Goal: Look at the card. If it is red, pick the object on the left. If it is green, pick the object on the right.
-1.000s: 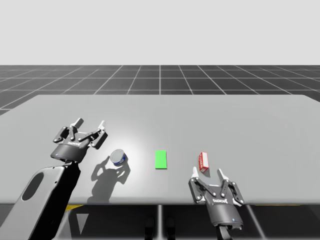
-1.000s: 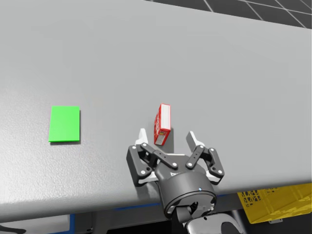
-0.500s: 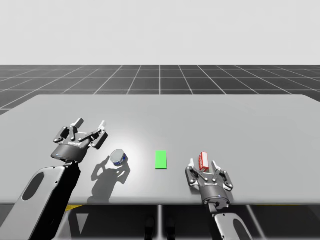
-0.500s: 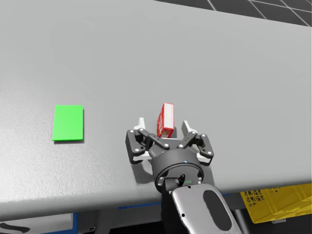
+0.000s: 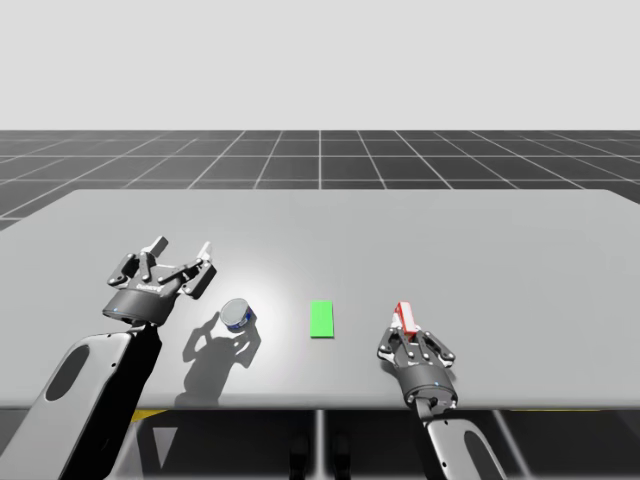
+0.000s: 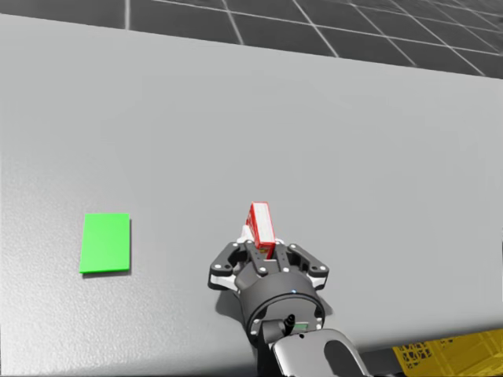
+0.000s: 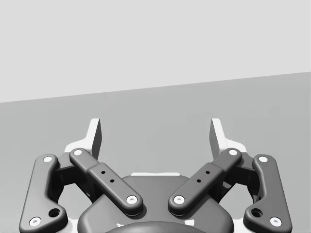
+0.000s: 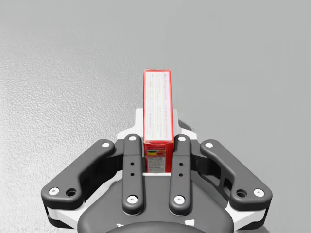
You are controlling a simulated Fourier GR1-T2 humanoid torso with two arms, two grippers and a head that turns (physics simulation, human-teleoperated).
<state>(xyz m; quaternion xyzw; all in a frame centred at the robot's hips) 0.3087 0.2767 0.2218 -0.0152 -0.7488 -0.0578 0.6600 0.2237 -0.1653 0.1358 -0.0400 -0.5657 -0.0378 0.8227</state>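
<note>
One green card (image 5: 321, 319) lies on the counter (image 5: 450, 240), one blue can (image 5: 236, 314) left of it, one red box (image 8: 158, 97) right of it squeezed by my right end effector (image 8: 159, 130); my left end effector (image 7: 155, 133) is spread wide.

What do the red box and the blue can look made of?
Red box: likely printed cardboard, matte, with flat faces and sharp edges. Blue can: probably metal with a printed wrap, judging by its round shape and pale top, but it is too small to be sure.
</note>
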